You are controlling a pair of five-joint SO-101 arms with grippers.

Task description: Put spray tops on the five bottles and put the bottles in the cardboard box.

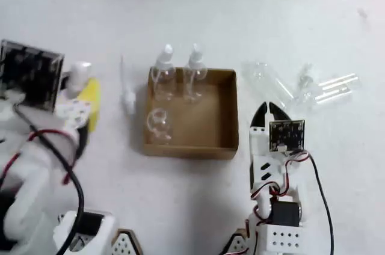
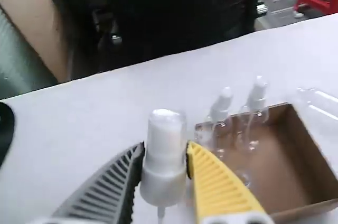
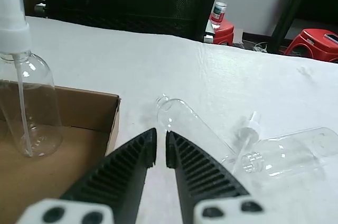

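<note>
Gripping white spray top [image 2: 165,129], your left gripper [image 2: 165,152] is clamped on it, left of cardboard box [image 1: 191,150]. Check your right gripper [image 3: 160,138]: fingertips almost together, nothing between them, just right of box's right wall. Inside box: two capped bottles [image 1: 163,76] [image 1: 194,73] upright side by side along far wall; one open bottle [image 1: 158,124] at near left. Second spray top [image 1: 127,100] lies on table [image 1: 180,20] just left of box. Two bare bottles [image 1: 269,83] [image 1: 328,89] lie on table right of box, toward far side, third spray top [image 3: 247,129] between them.
</note>
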